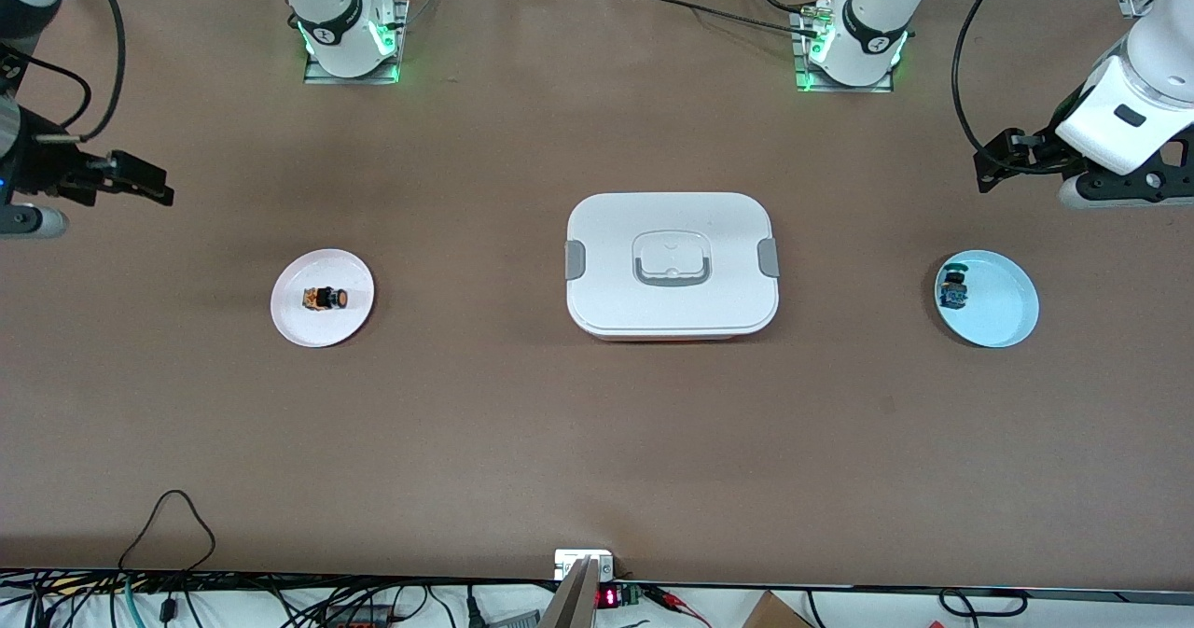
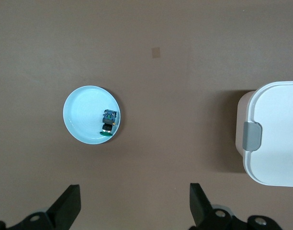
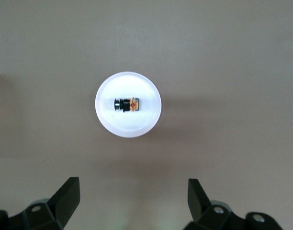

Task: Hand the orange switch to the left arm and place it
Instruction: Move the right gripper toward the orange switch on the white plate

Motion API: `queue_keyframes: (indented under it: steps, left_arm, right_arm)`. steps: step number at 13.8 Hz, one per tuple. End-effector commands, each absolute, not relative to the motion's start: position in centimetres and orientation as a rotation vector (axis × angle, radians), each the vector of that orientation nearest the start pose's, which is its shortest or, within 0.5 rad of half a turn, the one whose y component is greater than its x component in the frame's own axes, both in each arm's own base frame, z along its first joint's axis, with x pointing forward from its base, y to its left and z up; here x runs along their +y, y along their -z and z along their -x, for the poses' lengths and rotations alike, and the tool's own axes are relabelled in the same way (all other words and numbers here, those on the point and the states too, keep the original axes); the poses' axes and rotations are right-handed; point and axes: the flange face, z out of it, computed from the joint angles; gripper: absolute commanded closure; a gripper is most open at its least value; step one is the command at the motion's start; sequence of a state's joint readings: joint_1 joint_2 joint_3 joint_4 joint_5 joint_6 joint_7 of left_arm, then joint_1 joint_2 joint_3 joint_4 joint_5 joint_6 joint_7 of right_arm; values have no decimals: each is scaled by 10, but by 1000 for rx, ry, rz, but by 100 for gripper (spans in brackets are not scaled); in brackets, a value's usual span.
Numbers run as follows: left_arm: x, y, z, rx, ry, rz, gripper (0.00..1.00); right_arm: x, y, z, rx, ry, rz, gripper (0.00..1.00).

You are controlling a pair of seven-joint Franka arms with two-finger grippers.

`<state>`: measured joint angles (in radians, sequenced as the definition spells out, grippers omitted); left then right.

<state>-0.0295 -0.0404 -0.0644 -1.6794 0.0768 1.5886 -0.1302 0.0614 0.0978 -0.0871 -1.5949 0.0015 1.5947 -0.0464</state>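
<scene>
1. On a pink plate (image 1: pixel 322 329) toward the right arm's end of the table, the orange switch (image 1: pixel 325 300) lay on its side, near the plate's middle, its cap pointing toward the table's centre.
2. Nothing touched the switch; no gripper was at the plate.
3. At the table's middle stood the box (image 1: pixel 672 266), white, lid on, grey latches at both ends and a recessed handle on top. It was well apart from the pink plate.
4. Toward the left arm's end, a light blue plate (image 1: pixel 1003 325) held a blue-bodied switch (image 1: pixel 953 289) with a green cap, close to the plate's rim on the side facing the box.
5. The right gripper (image 3: pixel 132 199) hung in the air at the right arm's end of the table; its wrist view looked straight down on the pink plate. Jaws stood wide, holding nothing.
6. The left gripper (image 2: pixel 134 203) hung in the air at the left arm's end of the table; its wrist view showed the blue plate and one end of the box. Jaws stood wide, holding nothing.
</scene>
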Motion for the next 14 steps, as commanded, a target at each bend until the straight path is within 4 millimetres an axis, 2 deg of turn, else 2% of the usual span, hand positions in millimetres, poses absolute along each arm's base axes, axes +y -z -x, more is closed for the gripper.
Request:
queue_keyframes:
  steps: [1, 5, 11, 14]
  left_arm:
    - [-44, -602, -542, -64, -75, 3068, 0]
    - [-44, -602, -542, -64, -75, 3068, 0]
    - [-44, -602, -542, -61, -75, 3068, 0]
    - [-44, -602, -542, -61, -75, 3068, 0]
  right_arm:
    - [4, -545, -596, -89, -134, 3166, 0]
    - [9, -501, -603, -95, -155, 3154, 0]
    - [17, -406, -591, -111, -142, 3144, 0]
    - [27, -366, -585, -140, -106, 3146, 0]
